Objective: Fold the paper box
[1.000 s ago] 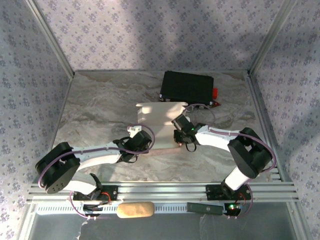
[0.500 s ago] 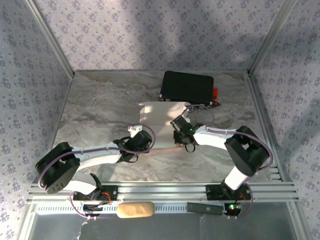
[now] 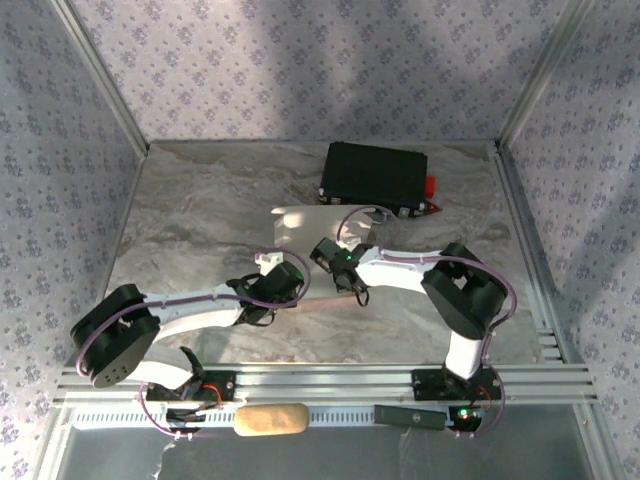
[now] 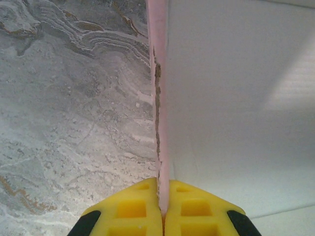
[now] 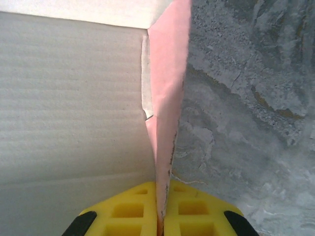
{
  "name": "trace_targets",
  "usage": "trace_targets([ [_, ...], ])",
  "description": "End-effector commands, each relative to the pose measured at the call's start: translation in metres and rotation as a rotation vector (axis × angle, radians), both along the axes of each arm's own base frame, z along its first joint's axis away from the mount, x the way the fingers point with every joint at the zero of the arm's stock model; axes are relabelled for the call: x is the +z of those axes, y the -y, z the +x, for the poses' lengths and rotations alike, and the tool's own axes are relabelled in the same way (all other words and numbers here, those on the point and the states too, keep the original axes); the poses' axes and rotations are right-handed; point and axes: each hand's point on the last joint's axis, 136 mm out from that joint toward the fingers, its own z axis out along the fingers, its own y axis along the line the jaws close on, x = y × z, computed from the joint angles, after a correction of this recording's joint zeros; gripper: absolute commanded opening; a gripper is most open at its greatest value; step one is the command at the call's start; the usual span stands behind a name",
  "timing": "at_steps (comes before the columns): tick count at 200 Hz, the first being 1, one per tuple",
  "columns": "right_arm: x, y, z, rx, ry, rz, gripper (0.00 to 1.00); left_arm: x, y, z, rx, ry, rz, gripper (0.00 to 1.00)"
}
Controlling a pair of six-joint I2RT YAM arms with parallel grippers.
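Paper box [image 3: 298,228] | left jaws — pinching its upright pink edge | right jaws — pinching another upright edge

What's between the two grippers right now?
The paper box: its whitish panel runs from the pink flap in the left gripper to the pink flap in the right gripper, as both wrist views show.

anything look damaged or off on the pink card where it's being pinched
Yes. The paper box looks worn along both pinched edges. By the left gripper its pink edge is frayed with brownish scuffs, and by the right gripper a whitish strip is peeling beside the pink flap. Nothing else stands out.
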Motion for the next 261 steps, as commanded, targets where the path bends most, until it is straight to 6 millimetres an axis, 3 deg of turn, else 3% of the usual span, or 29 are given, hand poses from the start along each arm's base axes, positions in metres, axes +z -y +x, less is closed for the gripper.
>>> trace_targets([
  [1, 0.001, 0.023, -0.007, -0.005, 0.008, -0.179, 0.0, 0.017, 0.009, 0.008, -0.005, 0.048, -0.019, 0.0],
  [24, -0.001, 0.007, -0.008, 0.038, 0.009, -0.085, 0.01, 0.014, 0.007, 0.007, -0.004, 0.045, -0.011, 0.0],
  [50, 0.03, -0.007, -0.007, 0.101, 0.059, 0.041, 0.36, 0.01, 0.003, 0.008, -0.014, 0.043, 0.017, 0.0],
  [75, 0.08, -0.022, -0.008, 0.225, 0.116, 0.202, 0.52, 0.011, 0.001, 0.014, -0.059, 0.052, 0.029, 0.0],
  [92, 0.108, -0.019, -0.007, 0.291, 0.131, 0.302, 0.57, 0.01, -0.003, 0.018, -0.095, 0.033, 0.024, 0.0],
  [124, 0.148, 0.009, 0.009, 0.364, 0.183, 0.479, 0.58, 0.015, -0.017, 0.022, -0.151, 0.009, 0.015, 0.0],
  [146, 0.143, 0.028, 0.022, 0.416, 0.182, 0.58, 0.55, 0.019, -0.02, 0.022, -0.22, -0.009, -0.008, 0.0],
  [170, 0.138, 0.022, 0.031, 0.529, 0.216, 0.681, 0.53, 0.018, -0.026, 0.025, -0.239, -0.038, 0.009, 0.0],
  [193, 0.139, 0.026, 0.048, 0.529, 0.291, 0.636, 0.53, 0.014, -0.032, 0.027, -0.24, -0.062, -0.001, 0.0],
  [215, 0.145, 0.012, 0.048, 0.597, 0.283, 0.659, 0.54, 0.013, -0.034, 0.027, -0.243, -0.074, 0.003, 0.0],
  [261, 0.124, 0.005, 0.062, 0.582, 0.194, 0.611, 0.47, 0.014, -0.034, 0.029, -0.242, -0.075, 0.004, 0.0],
])
